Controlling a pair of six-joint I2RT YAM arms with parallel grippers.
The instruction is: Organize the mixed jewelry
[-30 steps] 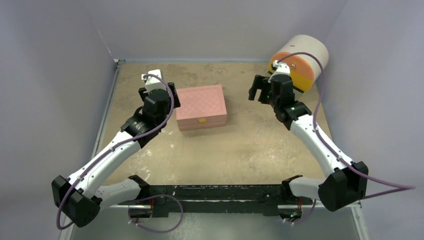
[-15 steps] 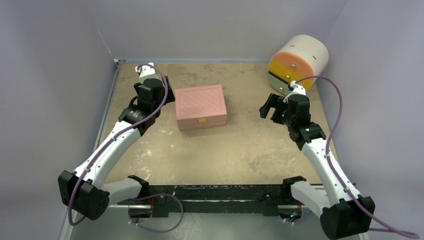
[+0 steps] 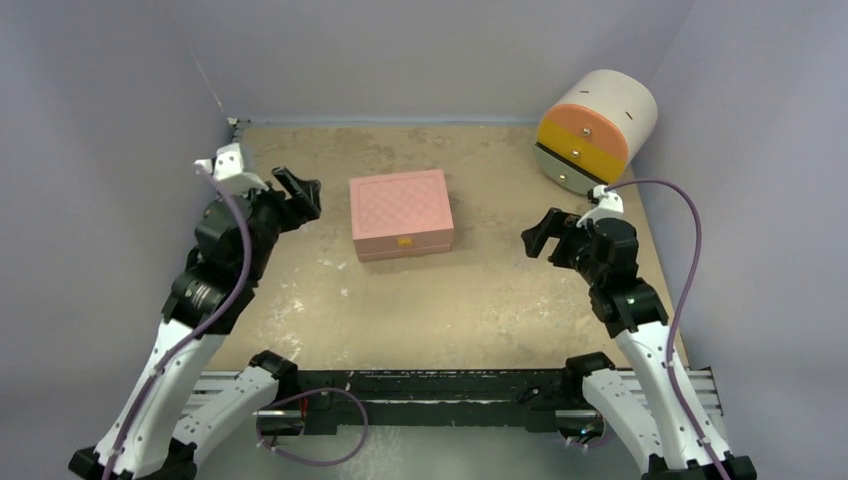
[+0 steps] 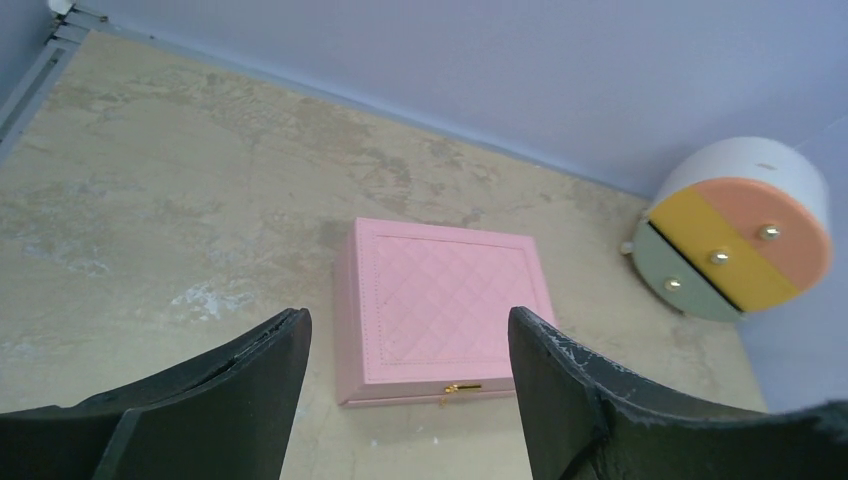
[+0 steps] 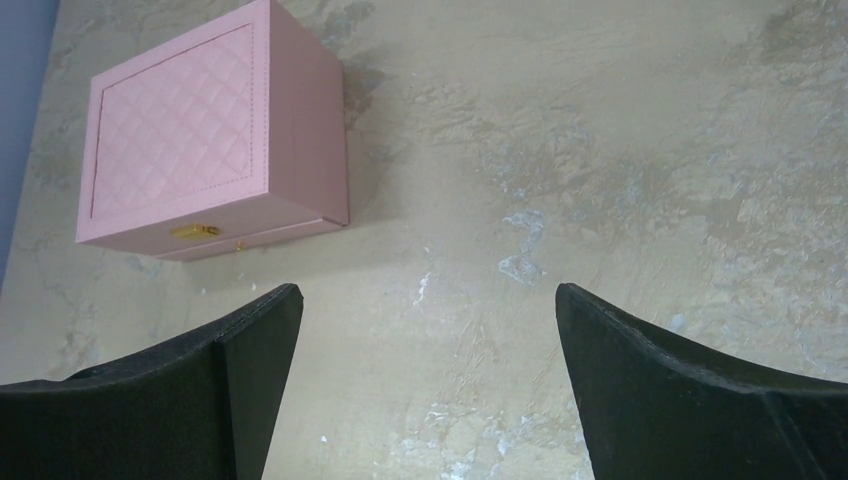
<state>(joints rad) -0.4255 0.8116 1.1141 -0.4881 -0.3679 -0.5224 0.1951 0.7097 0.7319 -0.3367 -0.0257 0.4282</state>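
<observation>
No gold jewelry pieces show in any view; they are out of view. A closed pink quilted box (image 3: 402,213) with a gold clasp sits mid-table; it also shows in the left wrist view (image 4: 440,297) and the right wrist view (image 5: 205,135). My left gripper (image 3: 297,192) is open and empty, raised left of the box, with the box between its fingers in the left wrist view (image 4: 408,330). My right gripper (image 3: 541,233) is open and empty, right of the box; in the right wrist view (image 5: 428,300) it hangs over bare table.
A round white organizer (image 3: 596,128) with orange, yellow and grey-green drawers, all shut, lies at the back right; it also shows in the left wrist view (image 4: 745,243). Purple walls enclose the table on the left, back and right.
The right arm has pulled back toward the near edge. The left gripper swung left, away from the box. The right gripper moved away from the round organizer, nearer and lower.
</observation>
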